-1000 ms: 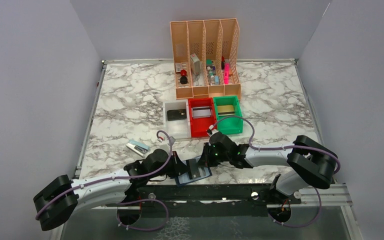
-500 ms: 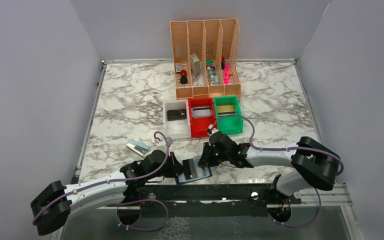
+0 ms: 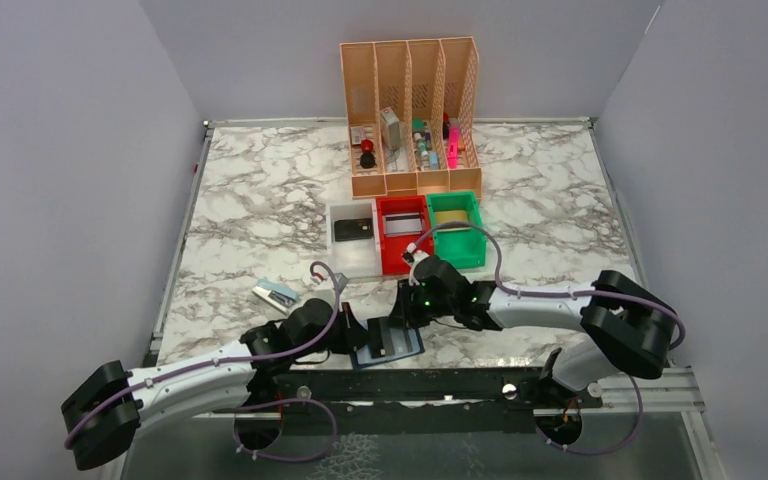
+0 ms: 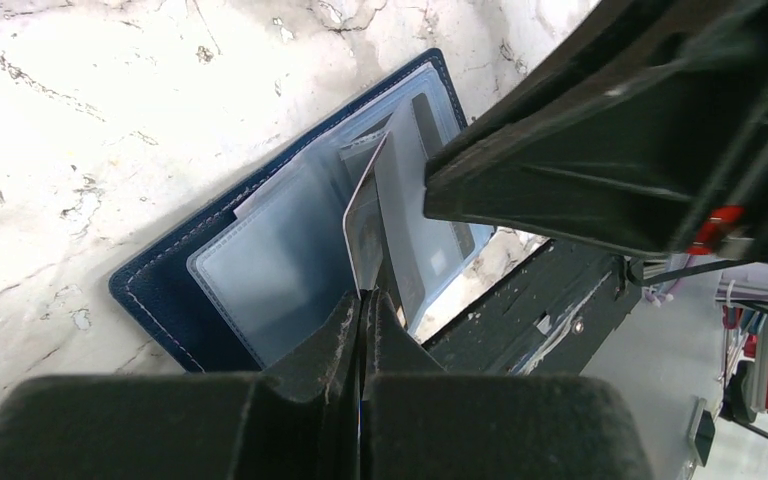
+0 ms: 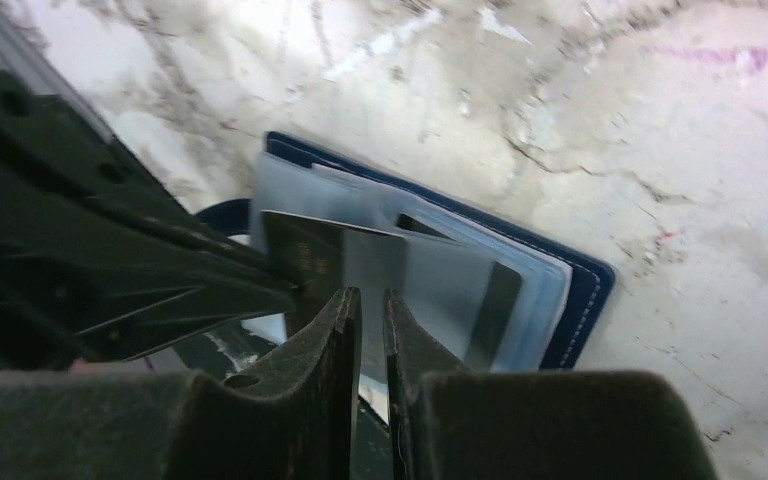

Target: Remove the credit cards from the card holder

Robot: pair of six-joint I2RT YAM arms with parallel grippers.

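Note:
The navy card holder point(image 3: 407, 346) lies open at the table's near edge, between the two arms. In the left wrist view the card holder point(image 4: 155, 290) shows greyish pockets, and a thin dark credit card point(image 4: 364, 215) stands up out of one. My left gripper point(image 4: 363, 296) is shut on this card's lower edge. The card also shows in the right wrist view point(image 5: 310, 252). My right gripper point(image 5: 372, 297) is slightly open and empty, just above the holder point(image 5: 580, 290). From above, the left gripper point(image 3: 364, 338) and right gripper point(image 3: 397, 322) meet over the holder.
A white bin point(image 3: 332, 250) holds a black card point(image 3: 354, 230), a red bin point(image 3: 385, 262) a silver-grey card point(image 3: 400, 225), a green bin point(image 3: 460, 258) a gold card point(image 3: 450, 218). The orange file rack point(image 3: 410, 120) stands behind them. A small blue-white object point(image 3: 276, 294) lies at the left.
My right gripper has shifted a little left and farther over the holder. My left arm moved slightly a second ago and has stayed put since.

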